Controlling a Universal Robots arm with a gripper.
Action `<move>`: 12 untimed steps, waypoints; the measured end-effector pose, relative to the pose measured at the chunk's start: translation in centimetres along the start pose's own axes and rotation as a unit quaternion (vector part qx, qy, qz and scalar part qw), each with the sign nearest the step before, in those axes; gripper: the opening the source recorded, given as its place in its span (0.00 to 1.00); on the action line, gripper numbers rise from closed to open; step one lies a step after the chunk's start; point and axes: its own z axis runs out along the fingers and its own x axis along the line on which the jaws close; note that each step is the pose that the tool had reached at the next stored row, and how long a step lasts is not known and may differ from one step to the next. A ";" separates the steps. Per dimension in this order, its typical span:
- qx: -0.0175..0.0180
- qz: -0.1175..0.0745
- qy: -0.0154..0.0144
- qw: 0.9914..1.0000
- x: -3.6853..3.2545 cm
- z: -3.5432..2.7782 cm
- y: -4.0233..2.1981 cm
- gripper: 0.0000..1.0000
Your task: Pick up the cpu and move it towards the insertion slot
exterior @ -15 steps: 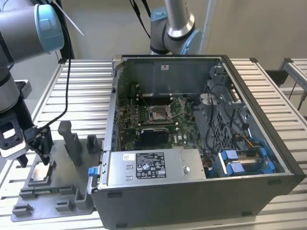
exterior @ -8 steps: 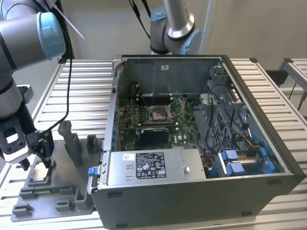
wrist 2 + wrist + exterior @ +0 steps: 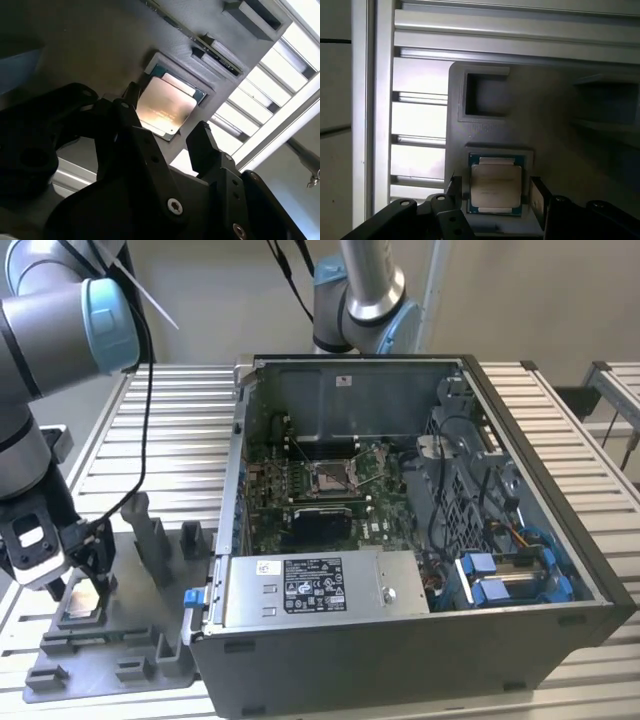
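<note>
The cpu [image 3: 85,602], a thin square chip with a pale metal top, lies flat in a recess of the grey plastic tray [image 3: 130,645] at the exterior view's left. My gripper [image 3: 84,575] hangs just above it. Both wrist views show the cpu [image 3: 496,186] [image 3: 166,107] between my two black fingers, one on each side, with a small gap at each edge. The gripper [image 3: 495,192] [image 3: 167,117] is open and grips nothing. The insertion slot [image 3: 330,477], a shiny square frame with a brownish centre, sits on the motherboard inside the open computer case, well to the exterior view's right of the gripper.
The open computer case [image 3: 560,540] has tall metal walls around the motherboard. A labelled silver power-supply box [image 3: 310,590] lies along its near side. Upright grey blocks [image 3: 150,535] stand on the tray between gripper and case. A second arm's base [image 3: 360,290] stands behind the case.
</note>
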 end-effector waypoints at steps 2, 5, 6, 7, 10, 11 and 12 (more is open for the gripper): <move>0.000 0.000 0.000 1.000 0.00 0.17 0.01 1.00; 0.000 -0.001 0.000 1.000 0.00 0.38 0.02 1.00; 0.000 -0.001 0.000 1.000 0.00 0.43 0.02 1.00; 0.000 -0.001 0.000 1.000 0.00 0.48 0.02 1.00; 0.000 -0.002 0.000 1.000 0.00 0.64 0.03 1.00; 0.000 -0.002 0.000 1.000 -0.01 0.69 0.03 1.00; 0.000 -0.002 0.000 1.000 -0.01 0.72 0.03 1.00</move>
